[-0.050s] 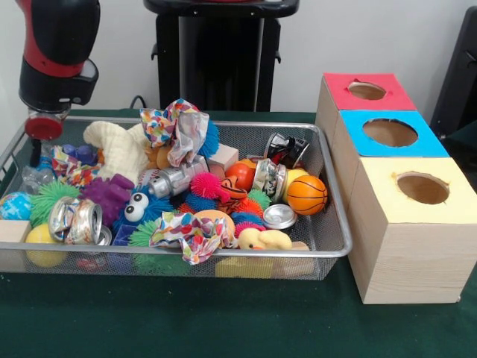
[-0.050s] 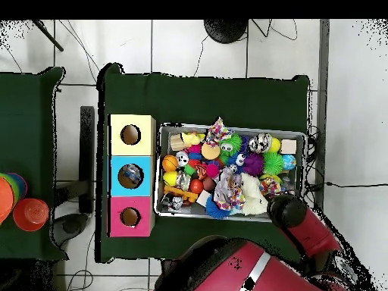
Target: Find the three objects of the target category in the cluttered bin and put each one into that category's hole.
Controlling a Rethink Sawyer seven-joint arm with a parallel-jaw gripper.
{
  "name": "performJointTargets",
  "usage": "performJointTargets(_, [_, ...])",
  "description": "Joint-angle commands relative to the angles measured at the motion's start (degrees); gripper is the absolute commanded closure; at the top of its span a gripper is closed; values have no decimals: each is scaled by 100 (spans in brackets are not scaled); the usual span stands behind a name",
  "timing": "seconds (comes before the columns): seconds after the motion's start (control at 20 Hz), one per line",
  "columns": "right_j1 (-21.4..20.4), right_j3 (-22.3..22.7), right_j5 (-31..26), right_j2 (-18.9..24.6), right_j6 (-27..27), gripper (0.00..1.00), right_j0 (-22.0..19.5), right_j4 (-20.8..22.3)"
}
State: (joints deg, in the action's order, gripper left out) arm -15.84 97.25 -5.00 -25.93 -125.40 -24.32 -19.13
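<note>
We see the gripper dipping into the mesh bin at its nine o'clock corner to search; whether it is spread, we cannot tell.

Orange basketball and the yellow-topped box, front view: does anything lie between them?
Only the mesh bin's right wall separates the orange basketball from the yellow-topped box. No strip of green cloth shows beyond it. The front view shows this.
</note>
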Motion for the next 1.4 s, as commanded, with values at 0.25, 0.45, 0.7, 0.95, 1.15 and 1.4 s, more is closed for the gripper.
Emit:
performJointTargets(0.25, [617,-409,-487,848,-936,0,-380,-420])
performJointTargets(0.45, [564,-276,-283,1258,-915,0,-623,-445])
performJointTargets(0.7, [407,-34,106,2160,-707,0,-1320,-172])
performJointTargets(0.95, [423,69,198,2618,-683,0,-1644,-72])
performJointTargets(1.15, [504,57,176,2735,-672,0,-1727,-40])
performJointTargets(1.4, [524,79,129,2784,-695,0,-1740,-54])
